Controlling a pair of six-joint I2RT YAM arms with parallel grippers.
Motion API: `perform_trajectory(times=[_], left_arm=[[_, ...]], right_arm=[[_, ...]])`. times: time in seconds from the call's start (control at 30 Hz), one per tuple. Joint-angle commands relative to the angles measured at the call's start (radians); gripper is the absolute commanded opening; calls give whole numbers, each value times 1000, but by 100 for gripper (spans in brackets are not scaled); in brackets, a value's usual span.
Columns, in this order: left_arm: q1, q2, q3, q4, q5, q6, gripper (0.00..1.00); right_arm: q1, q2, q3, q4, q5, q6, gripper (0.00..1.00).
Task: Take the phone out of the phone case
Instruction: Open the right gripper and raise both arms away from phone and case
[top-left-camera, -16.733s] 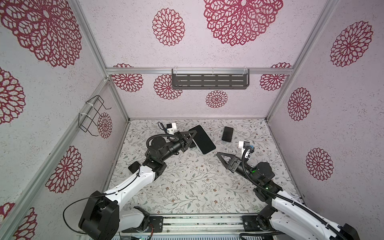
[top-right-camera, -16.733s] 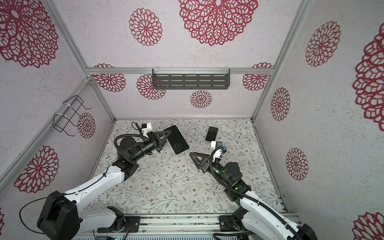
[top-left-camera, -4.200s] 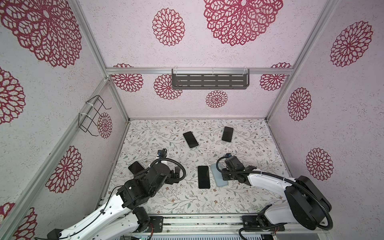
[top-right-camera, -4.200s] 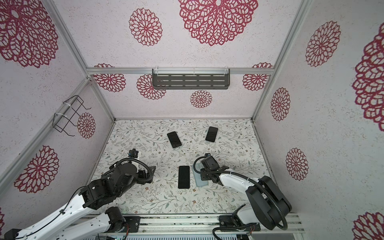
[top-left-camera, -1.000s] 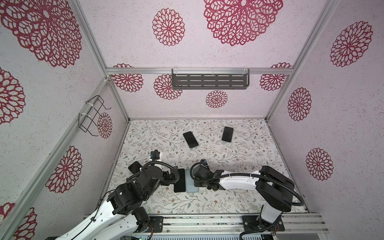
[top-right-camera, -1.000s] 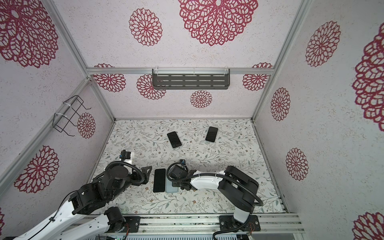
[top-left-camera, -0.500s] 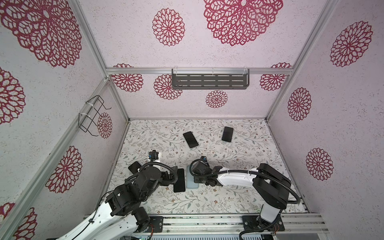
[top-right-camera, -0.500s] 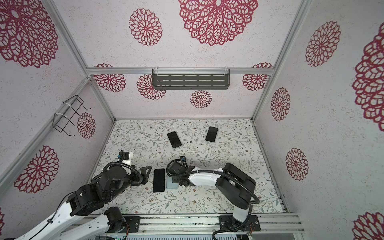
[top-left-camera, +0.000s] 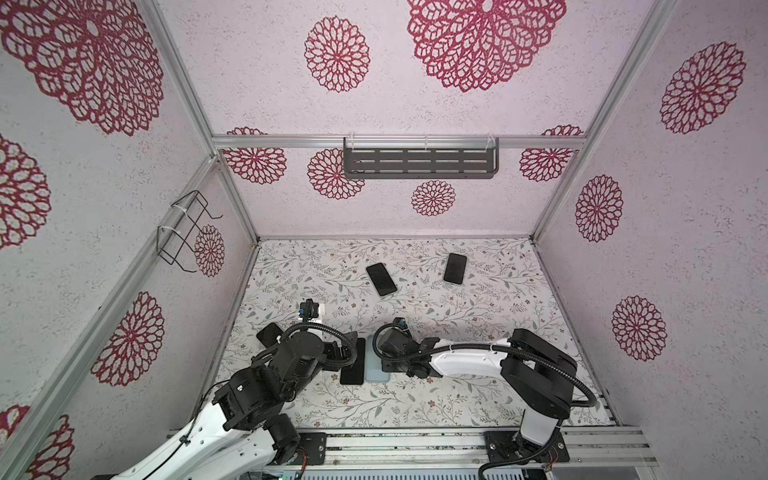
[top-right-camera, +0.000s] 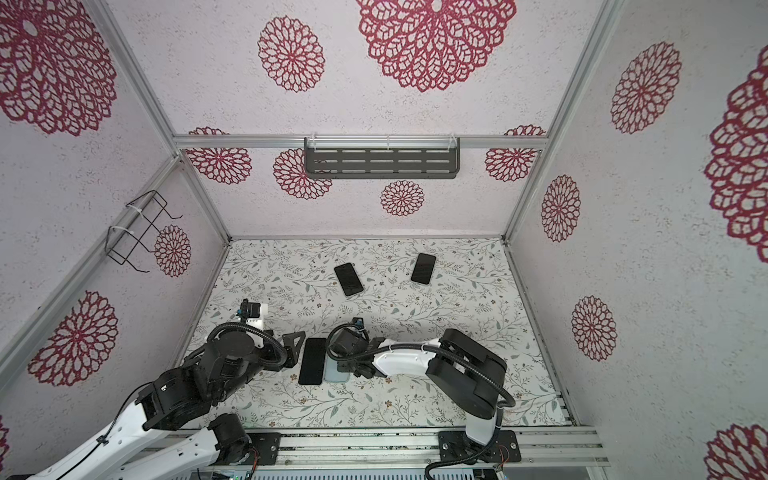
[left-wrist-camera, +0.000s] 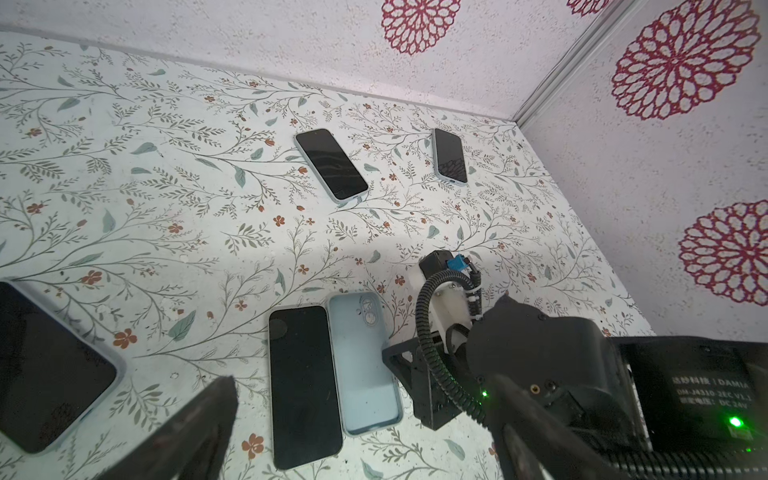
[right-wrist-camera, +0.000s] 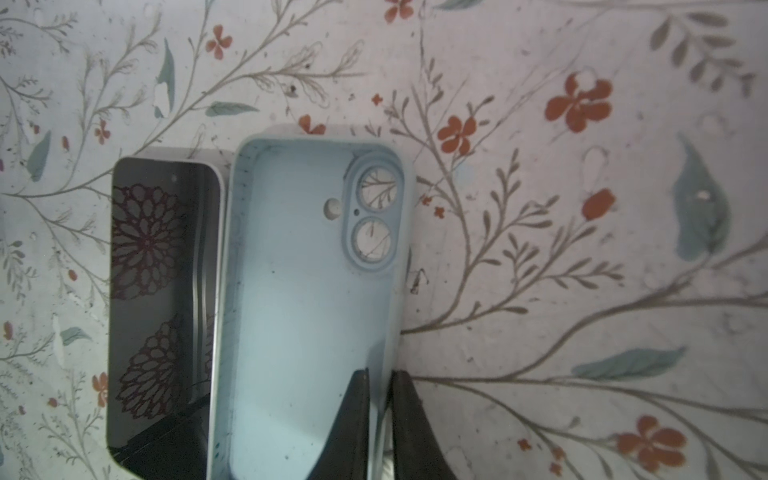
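Note:
The bare black phone (top-left-camera: 353, 361) (top-right-camera: 312, 360) lies flat on the floral table near the front, screen up. Right beside it lies the empty light-blue phone case (top-left-camera: 376, 368) (top-right-camera: 334, 370), hollow side up, camera holes showing in the right wrist view (right-wrist-camera: 303, 311). My right gripper (right-wrist-camera: 379, 374) pinches the case's side wall, one finger inside and one outside. My left gripper (left-wrist-camera: 361, 436) hovers over the phone (left-wrist-camera: 303, 382) and case (left-wrist-camera: 365, 365), open wide and holding nothing.
Two more dark phones (top-left-camera: 381, 279) (top-left-camera: 455, 268) lie toward the back of the table. Another dark phone (left-wrist-camera: 41, 365) lies at the left, by the left arm. A grey shelf (top-left-camera: 419, 162) hangs on the back wall, a wire basket (top-left-camera: 183, 232) on the left wall.
Over the last four seconds the right gripper has slid the case, with the phone beside it, leftward toward the left arm. In the last half second all three have shifted a little further left.

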Motion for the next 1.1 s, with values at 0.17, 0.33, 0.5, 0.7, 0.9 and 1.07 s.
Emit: perform_trajectory(times=[0.17, 0.33, 0.5, 0.7, 0.9, 1.07], left_arm=[[12, 7, 19, 31, 9, -13, 97], [12, 33, 25, 39, -3, -32, 97], [14, 111, 70, 30, -22, -48, 97], [108, 232, 137, 57, 55, -33, 97], [291, 346, 164, 166, 239, -10, 97], [393, 431, 174, 247, 290, 1, 97]], right_arm=[[7, -20, 19, 9, 2, 9, 35], [5, -119, -27, -6, 51, -8, 63], [6, -302, -101, -15, 120, -88, 87], [-10, -582, -188, -117, 229, -297, 99], [-99, -810, -208, -279, 234, -446, 99], [-216, -914, -211, -327, 144, -543, 99]])
